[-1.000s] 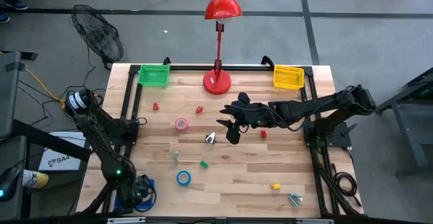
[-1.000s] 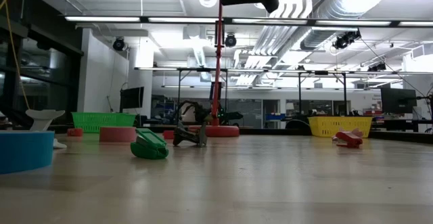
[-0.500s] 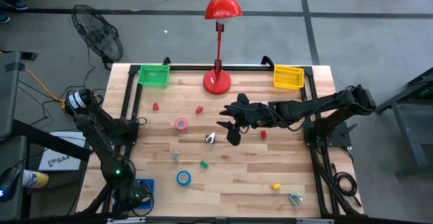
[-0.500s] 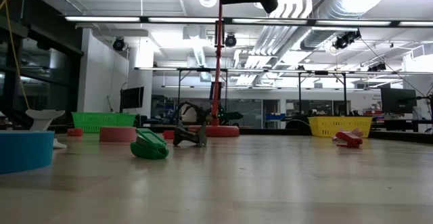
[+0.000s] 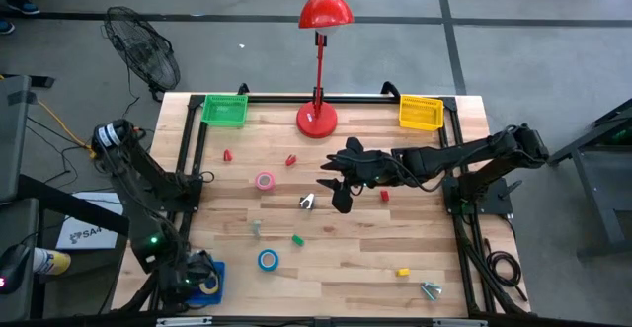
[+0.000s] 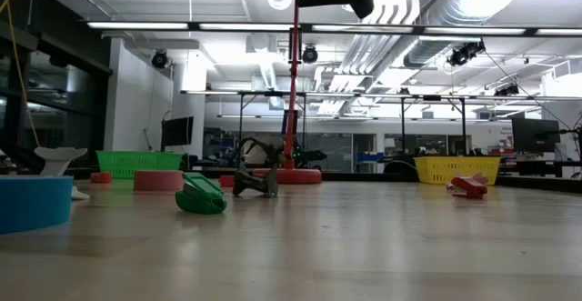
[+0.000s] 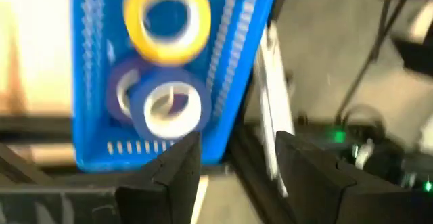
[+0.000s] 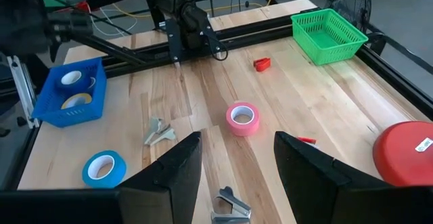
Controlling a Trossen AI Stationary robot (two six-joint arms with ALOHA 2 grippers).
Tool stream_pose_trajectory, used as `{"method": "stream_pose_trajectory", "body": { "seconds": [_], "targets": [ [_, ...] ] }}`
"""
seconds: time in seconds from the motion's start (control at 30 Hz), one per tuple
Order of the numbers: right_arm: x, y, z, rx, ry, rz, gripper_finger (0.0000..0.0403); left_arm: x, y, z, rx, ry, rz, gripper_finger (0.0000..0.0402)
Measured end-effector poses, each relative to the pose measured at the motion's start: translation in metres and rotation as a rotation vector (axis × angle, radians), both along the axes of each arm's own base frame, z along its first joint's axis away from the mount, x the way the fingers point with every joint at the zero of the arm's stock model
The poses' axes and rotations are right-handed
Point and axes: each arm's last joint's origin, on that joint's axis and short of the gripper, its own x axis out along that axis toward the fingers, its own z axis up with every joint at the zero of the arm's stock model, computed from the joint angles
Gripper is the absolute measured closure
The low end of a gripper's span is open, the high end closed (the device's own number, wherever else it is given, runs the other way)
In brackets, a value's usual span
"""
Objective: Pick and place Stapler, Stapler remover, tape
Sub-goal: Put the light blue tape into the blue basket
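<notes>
On the table lie a pink tape roll (image 5: 265, 180) (image 8: 242, 118) and a blue tape roll (image 5: 268, 259) (image 8: 103, 168), both flat on their sides. Yellow (image 7: 166, 17), blue (image 7: 169, 105) and purple (image 7: 120, 92) rolls lie inside the blue basket (image 5: 211, 285) at the near left corner. A silver staple remover (image 5: 307, 202) lies by the table's middle, and a green stapler (image 5: 297, 238) lies nearer. My left gripper (image 7: 233, 176) hangs open over the basket's edge. My right gripper (image 8: 233, 183) hovers open above the table's middle (image 5: 336, 191), touching nothing.
A red lamp (image 5: 317, 120) stands at the far middle, between a green basket (image 5: 225, 109) and a yellow basket (image 5: 421, 112). Small red staplers (image 5: 227, 155) (image 5: 290, 159) (image 5: 384, 196), a yellow one (image 5: 402, 272) and two more staple removers (image 5: 257, 228) (image 5: 431, 289) lie scattered.
My left arm has shifted above the blue basket: its upper joint has swung toward the far left and the gripper has drawn back a little, so more of the basket and the yellow roll inside shows. My right arm has kept still.
</notes>
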Motion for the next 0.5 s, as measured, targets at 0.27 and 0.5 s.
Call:
{"method": "stream_pose_trajectory", "body": {
  "seconds": [0.27, 0.5],
  "targets": [
    [0.000, 0.000, -0.001, 0.000, 0.011, 0.000, 0.0226, 0.008, 0.008, 0.022, 0.188, -0.288, 0.140, 0.0215],
    [-0.001, 0.000, -0.002, -0.002, 0.024, 0.000, 0.0226, 0.035, 0.025, 0.022, 0.281, -0.416, 0.046, 0.0215]
  ]
}}
